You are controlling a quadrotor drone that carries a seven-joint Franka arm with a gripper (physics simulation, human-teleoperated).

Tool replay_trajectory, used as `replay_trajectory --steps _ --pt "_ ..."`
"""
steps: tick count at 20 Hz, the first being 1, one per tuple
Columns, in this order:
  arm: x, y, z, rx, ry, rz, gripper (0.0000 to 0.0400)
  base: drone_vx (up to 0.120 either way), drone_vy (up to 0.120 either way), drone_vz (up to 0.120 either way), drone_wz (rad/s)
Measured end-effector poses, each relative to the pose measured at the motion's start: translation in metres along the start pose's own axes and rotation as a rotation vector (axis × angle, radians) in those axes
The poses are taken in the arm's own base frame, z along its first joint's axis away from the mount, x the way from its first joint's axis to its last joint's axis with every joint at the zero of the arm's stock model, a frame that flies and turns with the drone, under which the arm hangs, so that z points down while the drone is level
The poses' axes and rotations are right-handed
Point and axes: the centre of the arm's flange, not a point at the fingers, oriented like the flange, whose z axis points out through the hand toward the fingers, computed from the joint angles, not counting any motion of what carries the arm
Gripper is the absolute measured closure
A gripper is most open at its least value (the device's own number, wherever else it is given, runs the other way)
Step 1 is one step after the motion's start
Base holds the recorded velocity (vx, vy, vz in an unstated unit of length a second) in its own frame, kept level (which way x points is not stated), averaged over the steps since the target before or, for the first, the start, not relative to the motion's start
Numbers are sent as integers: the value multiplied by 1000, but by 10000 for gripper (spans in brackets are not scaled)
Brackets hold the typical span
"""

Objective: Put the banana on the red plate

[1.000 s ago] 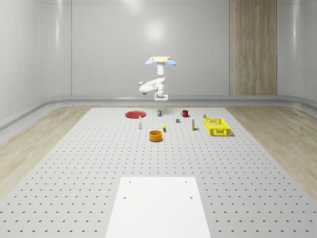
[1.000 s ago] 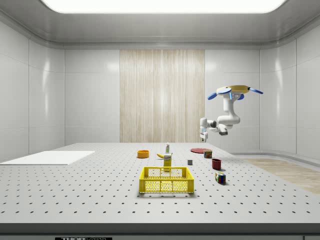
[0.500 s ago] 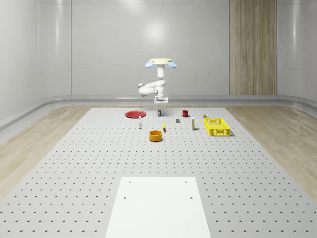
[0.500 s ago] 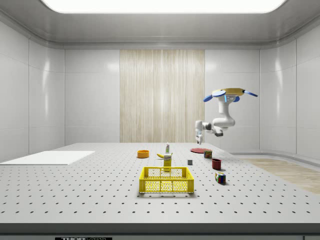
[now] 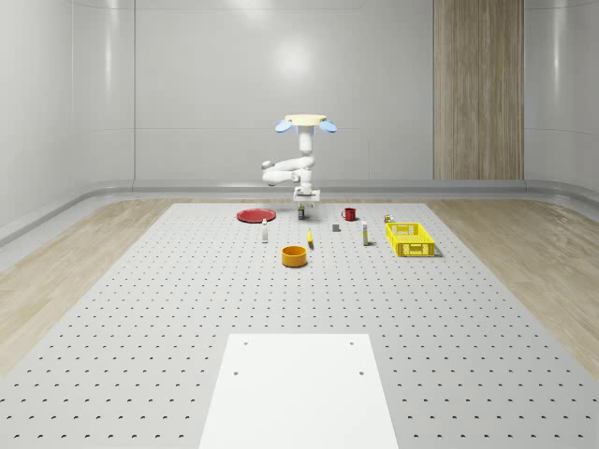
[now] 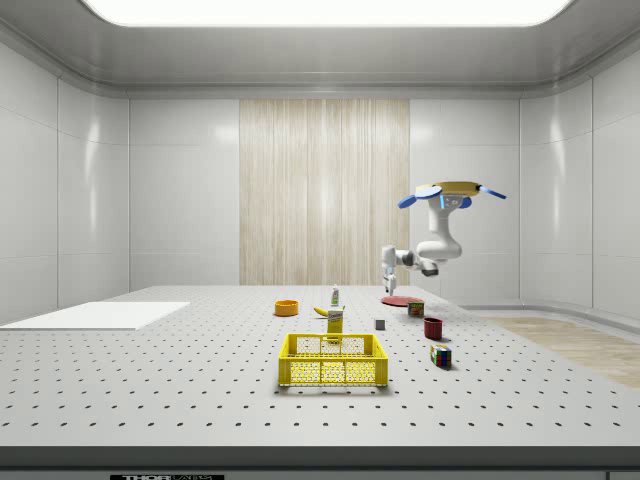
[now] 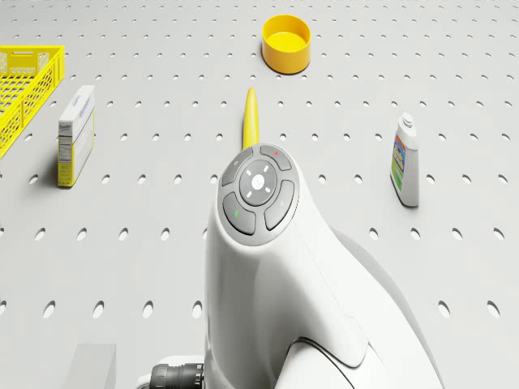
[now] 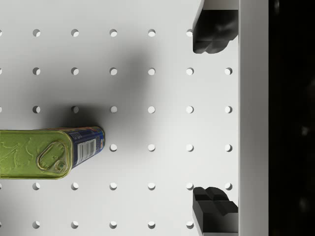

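The banana lies flat on the perforated table, between the orange bowl and a green-topped can. At the table's far end rests the red plate, with nothing on it. The drone hovers over that far end. My gripper hangs a little above the table beside the can. Its fingers stand wide open with bare table between them. The banana is farther from the wall than the gripper.
A yellow crate stands on the whole-scene view's right. Near the banana are a small box, a bottle, a grey cube and a red mug. A white panel covers the table's near end.
The drone has sunk a little and shifted toward the side view's left. The arm has folded, and the open gripper now hangs lower, closer to the can.
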Motion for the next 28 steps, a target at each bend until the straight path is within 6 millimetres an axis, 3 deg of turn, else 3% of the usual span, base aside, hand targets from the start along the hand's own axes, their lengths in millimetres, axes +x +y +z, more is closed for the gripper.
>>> replay_trajectory --steps 9,28 --pt "0 0 0 0 0 0 0 120 0 -111 0" --pt "0 0 0 0 0 0 0 120 0 -29 0"
